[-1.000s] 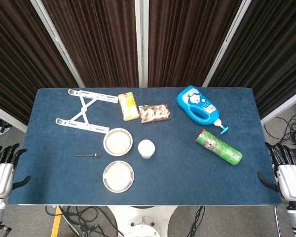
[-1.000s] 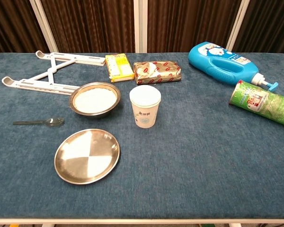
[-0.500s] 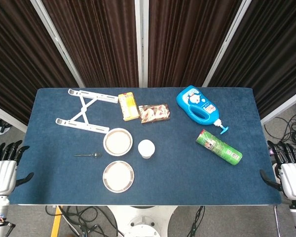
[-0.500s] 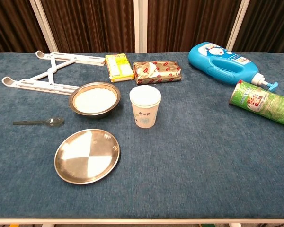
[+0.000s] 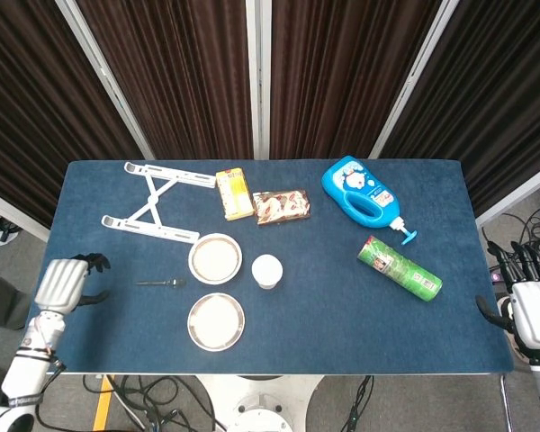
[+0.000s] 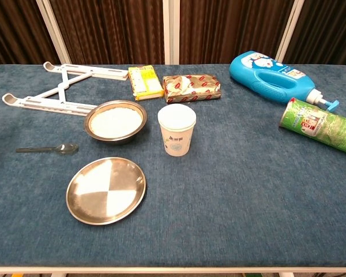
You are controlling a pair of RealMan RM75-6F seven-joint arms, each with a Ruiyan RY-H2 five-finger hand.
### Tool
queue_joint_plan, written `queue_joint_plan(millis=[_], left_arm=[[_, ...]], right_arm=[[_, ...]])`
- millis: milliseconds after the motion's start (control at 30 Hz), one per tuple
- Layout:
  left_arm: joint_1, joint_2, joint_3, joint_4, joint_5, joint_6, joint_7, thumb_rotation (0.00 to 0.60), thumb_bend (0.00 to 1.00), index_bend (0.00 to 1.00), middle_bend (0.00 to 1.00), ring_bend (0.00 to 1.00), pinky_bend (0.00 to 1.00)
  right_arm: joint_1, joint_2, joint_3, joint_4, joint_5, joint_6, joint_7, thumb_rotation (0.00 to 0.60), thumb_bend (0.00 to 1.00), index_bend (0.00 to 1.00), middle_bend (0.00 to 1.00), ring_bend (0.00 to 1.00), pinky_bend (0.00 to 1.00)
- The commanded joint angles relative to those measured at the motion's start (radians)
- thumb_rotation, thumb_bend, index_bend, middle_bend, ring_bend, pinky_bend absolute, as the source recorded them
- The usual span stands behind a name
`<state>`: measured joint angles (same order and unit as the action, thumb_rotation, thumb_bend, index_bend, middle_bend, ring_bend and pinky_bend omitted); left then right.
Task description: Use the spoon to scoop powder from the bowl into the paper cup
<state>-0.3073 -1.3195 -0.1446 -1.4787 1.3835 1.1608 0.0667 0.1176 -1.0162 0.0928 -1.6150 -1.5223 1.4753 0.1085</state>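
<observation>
A small spoon lies flat on the blue table, left of the metal bowl that holds pale powder. The white paper cup stands upright just right of the bowl. My left hand hovers over the table's left edge, a short way left of the spoon, holding nothing, fingers apart. My right hand stays off the table's right edge, fingers spread and empty. Neither hand shows in the chest view.
An empty steel plate sits in front of the bowl. A white folding stand lies farther back and left; a yellow box, a snack packet, a blue detergent bottle and a green can lie farther back and right.
My left hand has come down a little from beside the table and moved right, over the table's left edge toward the spoon. The right hand has barely shifted. Objects are unmoved.
</observation>
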Motion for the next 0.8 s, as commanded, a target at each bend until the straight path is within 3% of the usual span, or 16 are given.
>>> queue_joint_plan(millis=[33, 400, 800], left_arm=[[-0.09, -0.069, -0.023, 0.051, -0.082, -0.129, 0.013, 0.6, 0.23, 0.54, 0.81, 0.79, 0.99], [-0.19, -0.197, -0.04, 0.123, -0.299, -0.269, 0.151, 0.6, 0.24, 0.55, 0.91, 0.87, 1.0], [-0.191, -0.256, -0.016, 0.167, -0.429, -0.26, 0.215, 0.6, 0.28, 0.56, 0.92, 0.88, 1.0]], right_arm=[[0.0, -0.002, 0.001, 0.003, 0.003, 0.0, 0.002, 0.6, 0.23, 0.0, 0.18, 0.0, 0.0], [-0.009, -0.014, -0.005, 0.024, 0.021, -0.005, 0.023, 0.6, 0.23, 0.0, 0.18, 0.0, 0.0], [-0.014, -0.021, -0.009, 0.037, 0.026, -0.01, 0.038, 0.6, 0.23, 0.0, 0.18, 0.0, 0.0]])
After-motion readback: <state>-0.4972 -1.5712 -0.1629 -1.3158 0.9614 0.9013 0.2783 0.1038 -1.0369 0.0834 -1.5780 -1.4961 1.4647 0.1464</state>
